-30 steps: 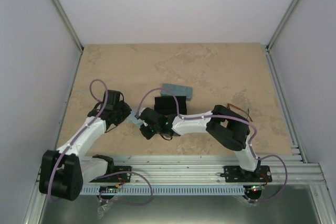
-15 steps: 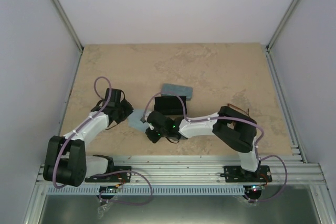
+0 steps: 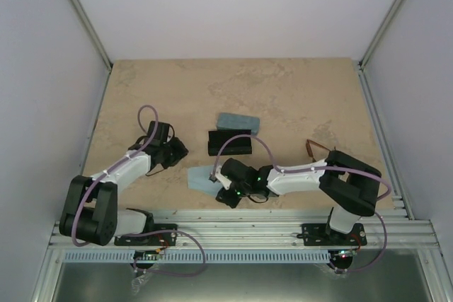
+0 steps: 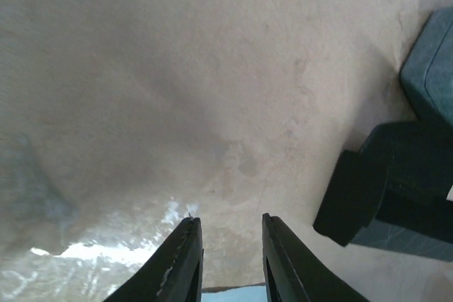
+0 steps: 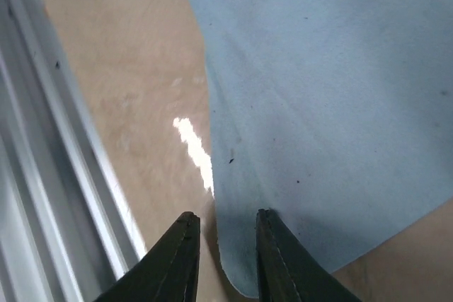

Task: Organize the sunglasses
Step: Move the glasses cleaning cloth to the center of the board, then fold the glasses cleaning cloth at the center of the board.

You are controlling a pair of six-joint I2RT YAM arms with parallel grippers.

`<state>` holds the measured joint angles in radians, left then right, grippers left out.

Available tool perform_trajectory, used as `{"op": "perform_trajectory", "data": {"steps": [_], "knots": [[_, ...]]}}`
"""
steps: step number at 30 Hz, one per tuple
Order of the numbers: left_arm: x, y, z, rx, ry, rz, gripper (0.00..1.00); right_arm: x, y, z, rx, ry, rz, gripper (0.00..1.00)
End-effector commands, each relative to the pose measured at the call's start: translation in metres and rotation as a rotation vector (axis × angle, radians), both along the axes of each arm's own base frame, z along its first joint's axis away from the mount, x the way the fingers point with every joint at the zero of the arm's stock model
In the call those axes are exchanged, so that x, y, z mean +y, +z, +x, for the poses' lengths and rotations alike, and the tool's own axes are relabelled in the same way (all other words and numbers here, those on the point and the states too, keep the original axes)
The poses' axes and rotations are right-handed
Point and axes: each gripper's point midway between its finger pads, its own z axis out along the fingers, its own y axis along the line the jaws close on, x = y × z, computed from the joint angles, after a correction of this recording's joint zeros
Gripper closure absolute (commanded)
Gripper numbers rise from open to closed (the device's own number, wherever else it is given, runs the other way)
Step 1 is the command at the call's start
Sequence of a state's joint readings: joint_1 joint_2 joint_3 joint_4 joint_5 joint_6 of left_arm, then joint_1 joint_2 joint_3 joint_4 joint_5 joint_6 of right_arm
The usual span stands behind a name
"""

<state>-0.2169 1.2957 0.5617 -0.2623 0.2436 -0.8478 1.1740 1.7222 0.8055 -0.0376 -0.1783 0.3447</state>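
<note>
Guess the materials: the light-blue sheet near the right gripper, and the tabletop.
Light-blue sheet: looks like soft matte fabric, likely microfibre; faintly fuzzy texture, no glare, rounded corner. Tabletop: smooth, beige, stone-patterned surface, possibly laminate; it throws a sharp bright reflection.

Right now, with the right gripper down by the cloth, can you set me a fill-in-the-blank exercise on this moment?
1. The cloth beneath the right gripper is light ___.
2. Of the black case and the grey-blue case, the one lower in the top view is ___.
3. In the left wrist view both cases sit to the ___ of the left gripper.
4. The brown sunglasses lie next to the ___ arm.
Missing words: blue; black; right; right.
</note>
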Motion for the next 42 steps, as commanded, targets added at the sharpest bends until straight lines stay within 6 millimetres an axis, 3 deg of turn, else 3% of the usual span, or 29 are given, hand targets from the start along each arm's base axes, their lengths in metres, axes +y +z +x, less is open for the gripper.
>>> {"op": "perform_trajectory", "data": {"steps": [1,5,7,10,14,21,25,31,37,38,42], "knots": [[-0.023,-0.001,-0.014,0.008,-0.090,-0.034,0.73,-0.041,-0.018,-0.028,0.105,0.049,-0.142,0.75],[-0.033,-0.008,-0.031,0.039,-0.125,-0.019,0.73,-0.031,0.023,0.014,0.002,-0.129,-0.041,0.71],[-0.029,-0.014,-0.038,0.057,-0.114,0.001,0.72,-0.036,0.032,0.038,-0.038,-0.243,-0.027,0.66],[-0.022,-0.019,-0.050,0.083,-0.105,0.027,0.68,-0.046,0.028,0.066,-0.072,-0.373,-0.070,0.61],[-0.016,-0.022,-0.061,0.113,-0.095,0.074,0.63,-0.037,0.019,0.083,-0.092,-0.416,-0.100,0.58],[-0.019,-0.030,-0.076,0.153,-0.114,0.087,0.58,-0.014,0.010,0.098,-0.094,-0.438,-0.091,0.54],[-0.026,-0.036,-0.078,0.165,-0.139,0.070,0.61,-0.008,-0.004,0.099,-0.083,-0.422,-0.118,0.55],[-0.040,-0.039,-0.080,0.171,-0.185,0.020,0.76,-0.004,-0.013,0.089,-0.036,-0.388,-0.105,0.71],[-0.043,-0.040,-0.074,0.142,-0.197,0.019,0.95,-0.003,-0.009,0.090,-0.037,-0.399,-0.091,0.99],[-0.043,-0.039,-0.072,0.133,-0.201,0.025,1.00,-0.003,-0.006,0.091,-0.041,-0.403,-0.083,0.99],[-0.044,-0.025,-0.064,0.092,-0.219,0.037,1.00,-0.005,0.015,0.091,-0.060,-0.409,-0.040,1.00]]}}
